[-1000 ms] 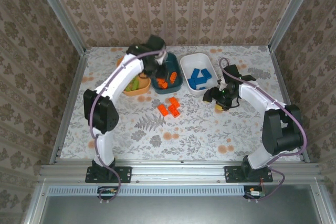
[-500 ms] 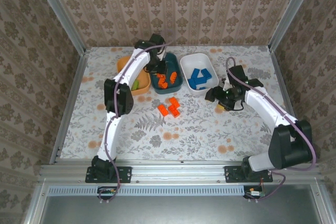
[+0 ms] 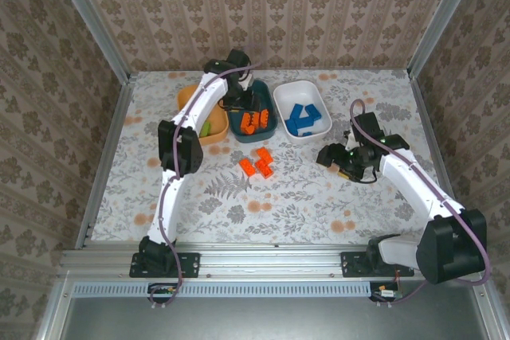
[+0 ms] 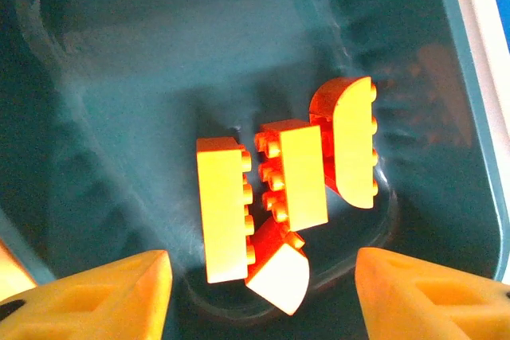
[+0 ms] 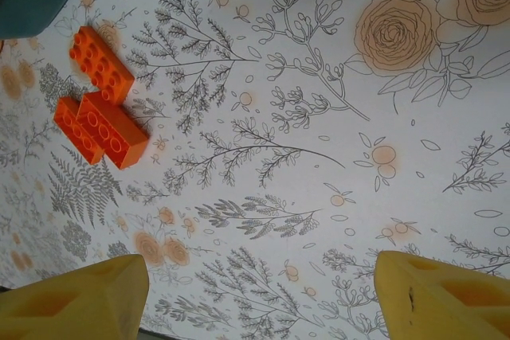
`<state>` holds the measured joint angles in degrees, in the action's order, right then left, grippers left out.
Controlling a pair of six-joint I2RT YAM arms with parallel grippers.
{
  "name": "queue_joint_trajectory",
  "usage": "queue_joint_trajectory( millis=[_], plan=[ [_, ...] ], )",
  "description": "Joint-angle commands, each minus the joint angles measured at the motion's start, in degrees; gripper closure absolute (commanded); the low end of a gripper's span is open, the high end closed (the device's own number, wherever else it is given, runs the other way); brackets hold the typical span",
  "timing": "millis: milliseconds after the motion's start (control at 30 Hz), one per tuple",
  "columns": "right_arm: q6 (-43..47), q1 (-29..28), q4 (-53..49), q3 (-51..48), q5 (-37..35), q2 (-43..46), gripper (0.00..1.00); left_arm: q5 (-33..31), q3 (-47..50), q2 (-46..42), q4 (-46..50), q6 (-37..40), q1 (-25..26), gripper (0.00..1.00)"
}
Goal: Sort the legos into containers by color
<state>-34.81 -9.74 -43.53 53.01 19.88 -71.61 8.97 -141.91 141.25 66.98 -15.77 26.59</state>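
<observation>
Now: both grippers released, orange bricks partly sorted.

The left gripper (image 4: 259,296) is seen above the teal bowl (image 4: 96,117), jaws spread with nothing clasped. Four orange bricks (image 4: 291,173) lie bunched on the bowl floor, one of them partly covered by its neighbours. The right gripper (image 5: 259,296) is held over the table (image 5: 319,157), jaws apart and empty. Three loose orange bricks (image 5: 100,121) lie close together on the table. Blue bricks (image 3: 303,117) are gathered in the white bowl (image 3: 279,105). The orange bowl (image 3: 209,137) is half hidden by the left arm, and a green brick (image 3: 205,128) is glimpsed inside it. Stud lettering is too blurred to be read.
</observation>
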Motion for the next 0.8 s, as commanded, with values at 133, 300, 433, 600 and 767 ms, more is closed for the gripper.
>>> queue_joint_trajectory(
  millis=[133, 300, 433, 600, 767],
  plan=[
    [1.12, -0.06, 0.30, 0.36, 0.48, -1.49, 0.24, -1.70, -0.59, -7.43, 2.36, 0.83, 0.10, 0.30],
    [1.76, -1.23, 1.65, 3.19, 1.21, -5.58, 0.24, -3.33, 1.38, -12.15, 2.89, 1.56, 0.09, 0.27],
    [2.06, -3.67, 2.73, 6.73, 1.61, -11.22, 0.24, -4.63, 6.18, -17.38, 2.63, 2.43, -0.20, 0.25],
    [3.02, -9.00, 2.66, 13.01, 0.83, -18.57, 0.24, -5.37, 19.33, -27.29, -1.29, 2.46, -2.52, 0.23],
    [5.41, -15.49, 0.15, 21.31, -0.53, -27.32, 0.24, -4.11, 36.85, -39.57, -6.14, 0.71, -6.11, 0.22]
  ],
)
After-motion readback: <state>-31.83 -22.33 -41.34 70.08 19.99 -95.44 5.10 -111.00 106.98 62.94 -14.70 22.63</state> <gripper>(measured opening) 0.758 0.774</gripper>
